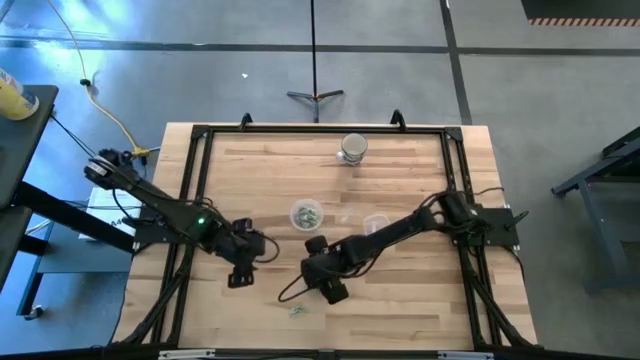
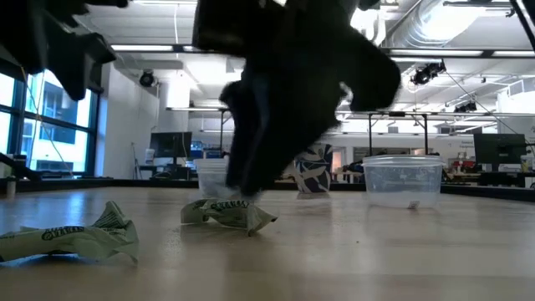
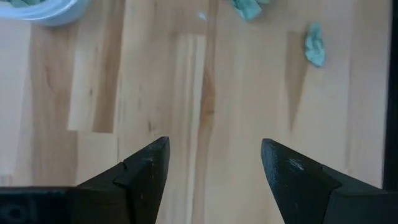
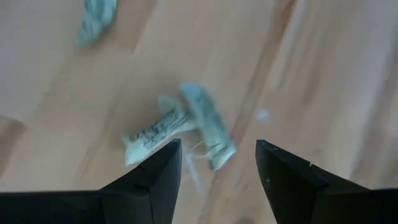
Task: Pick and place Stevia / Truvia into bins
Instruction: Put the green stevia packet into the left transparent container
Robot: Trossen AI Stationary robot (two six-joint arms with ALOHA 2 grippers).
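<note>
Three crumpled pale green and white Stevia packets [image 1: 297, 310] lie flat on the wood near the table's near edge. Two crossed packets sit just ahead of my right gripper [image 4: 217, 146] [image 1: 326, 285], which is open and low over them. The other packet [image 2: 67, 238] lies apart, nearer the edge. The round shallow clear cup [image 1: 306, 214] holds several packets. The clear tumbler [image 1: 375, 225] stands to its right. My left gripper [image 3: 214, 146] [image 1: 242, 268] is open over bare wood, left of the packets. My right gripper comes down from above over the crumpled packets [image 2: 242, 209]. Its dark fingers [image 2: 242, 167] reach almost to the packets, but I cannot tell whether they touch them. The packets lie on the table.
A greyish jar [image 1: 353, 148] stands near the table's far edge. A black frame [image 1: 200, 135] runs along the table's edges. The left wrist view shows the round cup's rim [image 3: 37, 9] and the loose packets [image 3: 314, 45] farther off. Bare wood lies between the arms.
</note>
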